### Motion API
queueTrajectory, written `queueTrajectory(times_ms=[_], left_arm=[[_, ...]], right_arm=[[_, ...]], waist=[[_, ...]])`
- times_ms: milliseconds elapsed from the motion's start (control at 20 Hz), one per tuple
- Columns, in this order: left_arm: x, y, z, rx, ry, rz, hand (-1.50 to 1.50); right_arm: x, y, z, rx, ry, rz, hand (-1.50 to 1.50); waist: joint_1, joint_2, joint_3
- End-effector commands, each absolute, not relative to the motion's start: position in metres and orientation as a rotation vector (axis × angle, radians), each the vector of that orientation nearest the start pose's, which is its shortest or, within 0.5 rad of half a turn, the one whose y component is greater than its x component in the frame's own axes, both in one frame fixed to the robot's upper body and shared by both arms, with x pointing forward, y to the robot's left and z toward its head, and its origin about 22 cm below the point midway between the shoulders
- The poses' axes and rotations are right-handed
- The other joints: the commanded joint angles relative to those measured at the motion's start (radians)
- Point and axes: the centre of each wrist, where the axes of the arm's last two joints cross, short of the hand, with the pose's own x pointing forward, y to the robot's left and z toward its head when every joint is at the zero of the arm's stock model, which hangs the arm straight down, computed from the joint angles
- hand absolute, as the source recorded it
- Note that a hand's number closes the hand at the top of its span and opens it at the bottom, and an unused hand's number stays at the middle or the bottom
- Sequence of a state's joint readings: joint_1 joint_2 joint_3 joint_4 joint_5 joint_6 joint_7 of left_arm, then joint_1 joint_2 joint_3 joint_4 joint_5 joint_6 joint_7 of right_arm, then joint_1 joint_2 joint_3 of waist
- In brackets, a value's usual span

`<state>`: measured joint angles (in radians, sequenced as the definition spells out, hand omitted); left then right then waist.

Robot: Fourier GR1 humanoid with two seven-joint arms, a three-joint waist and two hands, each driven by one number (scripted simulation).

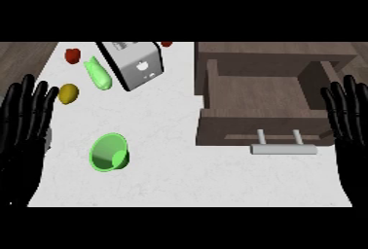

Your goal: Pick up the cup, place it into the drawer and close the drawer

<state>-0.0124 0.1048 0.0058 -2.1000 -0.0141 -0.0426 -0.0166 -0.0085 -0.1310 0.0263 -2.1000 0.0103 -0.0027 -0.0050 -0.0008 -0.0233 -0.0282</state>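
The green cup is seen lying tipped on the white counter at about eight o'clock from the middle of the view, its mouth turned up and toward the viewer, with nothing touching it. The wooden drawer is found at about two o'clock, pulled open, its cavity bare, and its pale bar handle is set on the front panel toward the near side. The left hand is held at the nine o'clock edge with fingers straight and spread upward, gripping nothing; the right hand is held likewise at the three o'clock edge, flat and unclosed, just beside the drawer's right wall. Neither hand is in contact with any object, so the pick-up is judged not yet begun, and the first step, reaching for the cup, is the one in hand. The cup lies nearer the left hand, so a move of that hand inward toward eight o'clock would be called for, with fingers curled round the rim or wall. At eleven o'clock a yellow lemon, a green pepper-like vegetable, a red fruit and a silver toaster are noted, well apart from the cup.
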Motion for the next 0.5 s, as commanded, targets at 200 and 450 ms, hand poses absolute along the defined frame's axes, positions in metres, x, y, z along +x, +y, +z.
queueTrajectory(times_ms=[200,450], left_arm=[[0.219,0.261,0.120,-0.448,-2.100,-0.407,-1.50],[0.218,0.292,0.081,-0.611,-1.798,-0.251,-1.50]], right_arm=[[0.210,-0.235,0.125,-0.032,-2.139,0.136,-1.50],[0.220,-0.230,0.130,0.061,-1.972,0.263,-1.50]], waist=[[-0.008,0.027,0.026],[0.007,0.028,0.026]])
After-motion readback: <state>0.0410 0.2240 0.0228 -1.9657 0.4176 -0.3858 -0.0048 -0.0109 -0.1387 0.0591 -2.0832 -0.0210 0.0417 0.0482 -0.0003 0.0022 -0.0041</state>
